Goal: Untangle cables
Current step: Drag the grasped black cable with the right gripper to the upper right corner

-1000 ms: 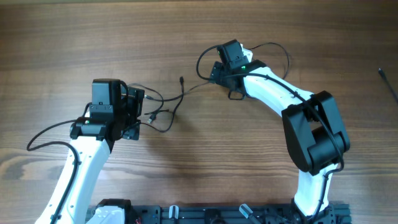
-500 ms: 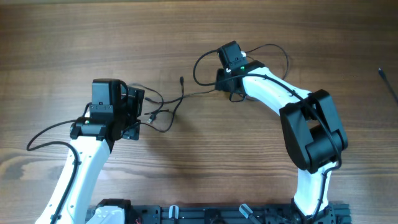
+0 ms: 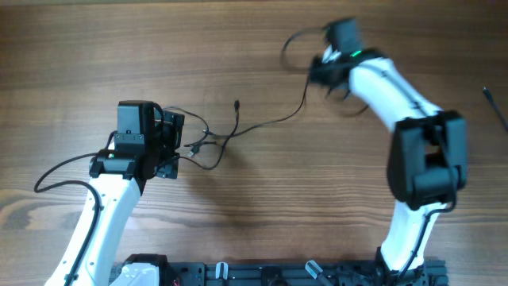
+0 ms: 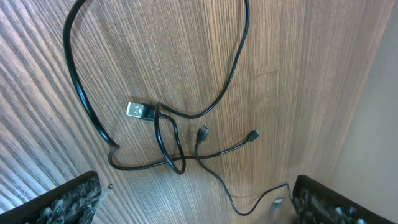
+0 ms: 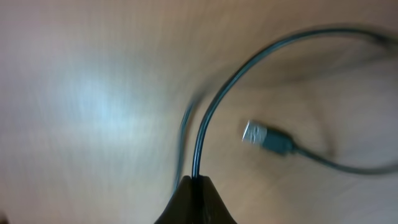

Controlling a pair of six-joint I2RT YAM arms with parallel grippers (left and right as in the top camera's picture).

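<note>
Black fingertips of the right gripper [image 5: 196, 185] are pressed together on a single thin cable [image 5: 207, 118]. In the wrist view it rises from the pinch and curves off to the upper right. Beside that strand is a silver-faced USB plug [image 5: 255, 133] with its cord trailing right. The view is too blurred to tell whether the plug rests on the wood or hangs above it.

From overhead, the rest of the cables gather in a small knot [image 3: 208, 144] on the wooden table [image 3: 95, 48]. The right gripper is well away from the knot, up and to its right. One dark strand [image 3: 274, 121] runs from the knot out to it. The white right arm [image 3: 397, 87] is smeared by blur.

The left gripper [image 3: 176, 143] sits just left of the knot with its fingers spread wide, and neither of them touches a wire. In its wrist view the knot lies ahead of the two padded fingers [image 4: 65, 199], roughly centred between them. A second USB plug [image 4: 138, 111] lies at the knot's upper left edge, and a long loop swings away above it. Two small plugs [image 4: 203, 130] poke out on the knot's right side. Another thin strand leaves the knot's lower right.
</note>
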